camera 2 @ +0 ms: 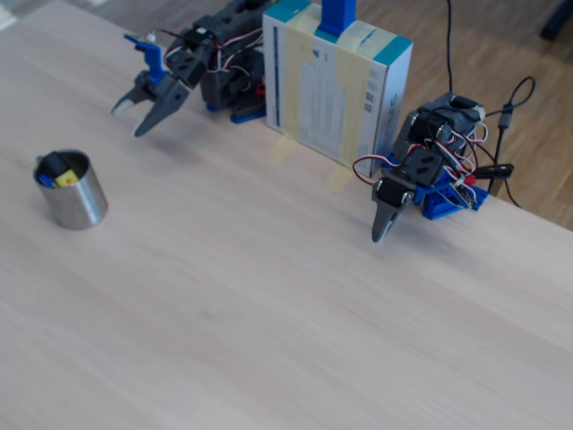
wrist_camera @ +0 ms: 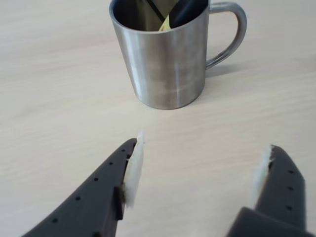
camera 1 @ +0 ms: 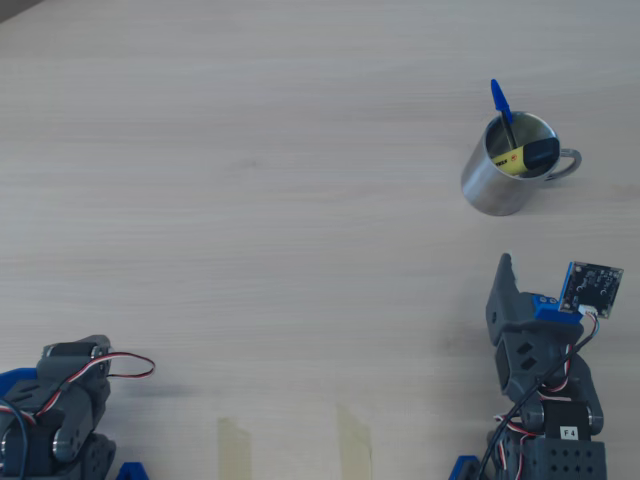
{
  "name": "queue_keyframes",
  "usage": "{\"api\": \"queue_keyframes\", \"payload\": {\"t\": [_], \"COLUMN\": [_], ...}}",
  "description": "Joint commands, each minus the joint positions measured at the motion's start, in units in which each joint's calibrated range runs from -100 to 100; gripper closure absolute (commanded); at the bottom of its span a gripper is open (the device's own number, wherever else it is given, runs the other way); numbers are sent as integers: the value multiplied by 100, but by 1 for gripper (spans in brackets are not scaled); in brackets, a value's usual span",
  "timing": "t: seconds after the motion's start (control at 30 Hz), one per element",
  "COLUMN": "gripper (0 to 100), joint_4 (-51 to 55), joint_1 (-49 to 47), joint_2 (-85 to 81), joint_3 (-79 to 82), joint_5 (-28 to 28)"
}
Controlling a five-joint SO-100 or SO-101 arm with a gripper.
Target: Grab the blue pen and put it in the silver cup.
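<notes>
A: Pale woodgrain table [camera 1: 250, 150], matte. Pen?
B: blue pen [camera 1: 501, 105] stands in the brushed-steel silver cup [camera 1: 497, 182], beside a yellow highlighter [camera 1: 527, 157].
A: Gripper?
B: gripper [wrist_camera: 197, 170] fingers spread, empty, near the cup.

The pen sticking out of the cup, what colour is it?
Blue, clearest in the overhead view.
</notes>
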Motion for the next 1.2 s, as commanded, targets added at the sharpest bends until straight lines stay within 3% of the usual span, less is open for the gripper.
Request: {"api": "queue_keyframes", "payload": {"t": [0.0,0.1,0.5,0.73,1.17], "gripper": [72,76,91,93,93], "joint_4": [1458,2505,4547,4598,4581], "joint_1": [18,-44,-70,-654,-174], "joint_2": [-694,-1143,-1151,-1151,-1110], "joint_3": [63,36,36,36,36], "joint_5": [11,-21,-31,11,16]}}
